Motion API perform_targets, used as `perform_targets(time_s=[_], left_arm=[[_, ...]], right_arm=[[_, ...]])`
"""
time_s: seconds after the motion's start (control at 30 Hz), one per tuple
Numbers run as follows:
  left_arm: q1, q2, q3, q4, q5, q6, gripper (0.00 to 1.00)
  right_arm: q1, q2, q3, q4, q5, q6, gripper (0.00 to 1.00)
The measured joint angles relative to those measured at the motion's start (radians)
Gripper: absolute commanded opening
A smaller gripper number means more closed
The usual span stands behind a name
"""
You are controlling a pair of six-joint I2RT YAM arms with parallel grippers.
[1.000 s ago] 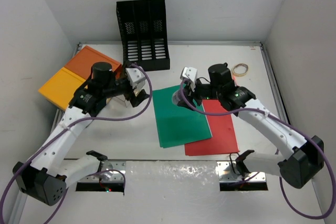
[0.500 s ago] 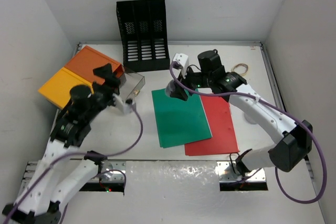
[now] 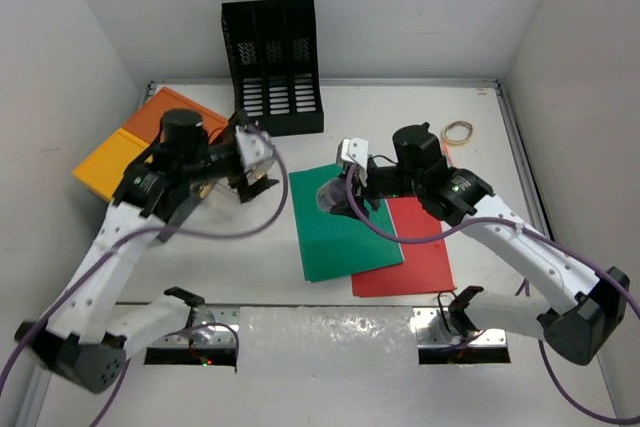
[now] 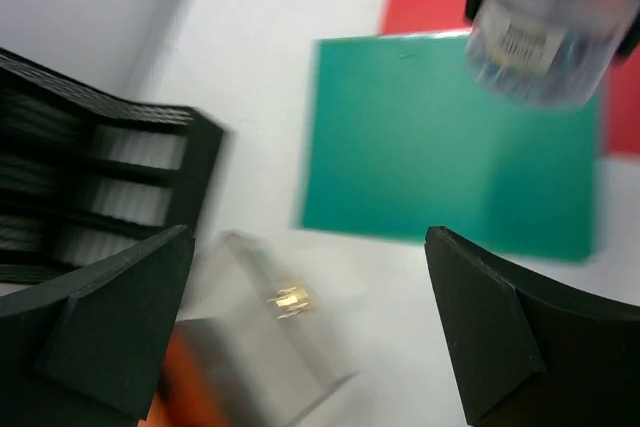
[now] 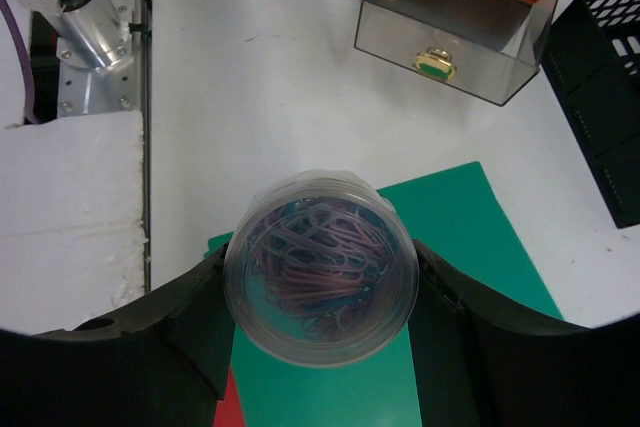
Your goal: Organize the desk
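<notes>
Right hand (image 3: 343, 195) has drawn nearer, pinching paperclip jar (image 5: 320, 279); left hand (image 4: 310, 319) spread wide.

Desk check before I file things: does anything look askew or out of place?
Yes. The green folder lies skewed across the red folder, the drawer box's clear drawer stands pulled out, and a roll of tape lies loose at the desk's far right corner.

wht desk (image 3: 400, 117), grn folder (image 3: 345, 242), red folder (image 3: 425, 257), blk mesh rack (image 3: 272, 67)
</notes>
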Motion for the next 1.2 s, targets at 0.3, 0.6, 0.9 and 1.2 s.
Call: perform_targets(time_s=[0.3, 0.6, 0.9, 1.2], left_arm=[[0.0, 0.086, -0.045, 0.143, 0.112, -0.723, 1.0], [-0.021, 0.065, 0.064, 0.039, 0.147, -0.47, 1.0], [-0.041, 0.066, 0.074, -0.225, 0.23, -0.089, 1.0], [-0.042, 0.066, 0.053, -0.251, 0.278, -0.063, 1.0]], right_arm=[[0.014, 0.017, -0.041, 0.062, 0.114, -0.004, 0.0], [0.034, 0.1, 0.0, 0.074, 0.12, -0.002, 0.0], [0.083, 0.174, 0.168, -0.003, 0.005, -0.08, 0.0], [0.139, 0.201, 0.208, -0.042, -0.021, -0.131, 0.0]])
